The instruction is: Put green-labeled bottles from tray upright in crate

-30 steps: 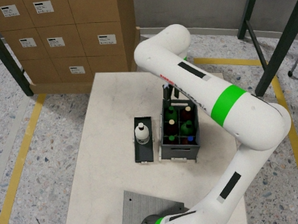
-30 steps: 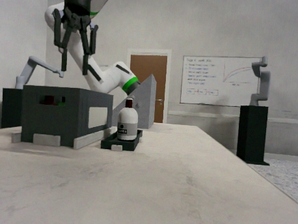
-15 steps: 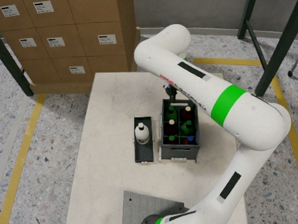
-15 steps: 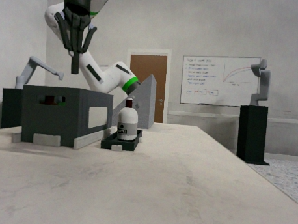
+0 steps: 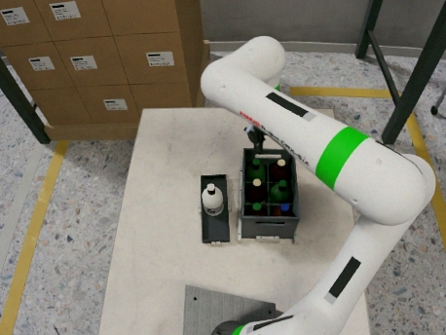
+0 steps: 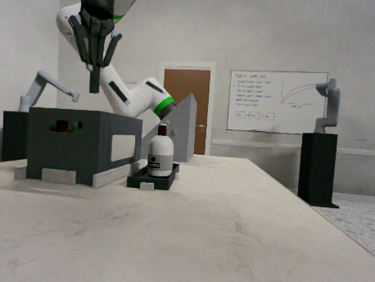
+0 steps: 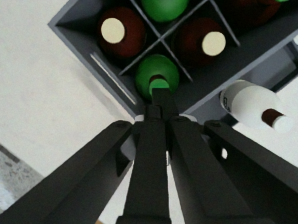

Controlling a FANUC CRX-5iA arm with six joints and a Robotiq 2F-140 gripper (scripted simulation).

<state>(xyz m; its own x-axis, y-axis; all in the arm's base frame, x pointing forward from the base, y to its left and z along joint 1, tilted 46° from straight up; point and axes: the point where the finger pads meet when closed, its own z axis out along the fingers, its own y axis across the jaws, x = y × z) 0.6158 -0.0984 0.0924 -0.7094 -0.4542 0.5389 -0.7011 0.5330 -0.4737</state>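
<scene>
The grey crate (image 5: 269,230) (image 6: 61,152) stands level, with a bottle in each slot. A green bottle (image 5: 255,171) (image 7: 161,69) stands in its far-left slot, in the top view. A dark red bottle with a cream cap (image 5: 280,168) (image 7: 122,35) is beside it; the others have cream, green or blue caps. Labels inside the crate are hidden. A white bottle (image 5: 212,199) (image 6: 160,152) (image 7: 250,104) with a grey label and dark neck stands upright on the dark tray (image 5: 215,231) (image 6: 136,182). My gripper (image 6: 94,86) (image 7: 160,101) is shut and empty, above the crate's far end.
The tray lies left of the crate in the top view, with a narrow gap between them. Pale brackets (image 5: 268,239) (image 6: 58,176) sit at the crate's foot. The arm (image 5: 292,122) reaches over the right side. A grey plate (image 5: 219,304) lies by the arm's base.
</scene>
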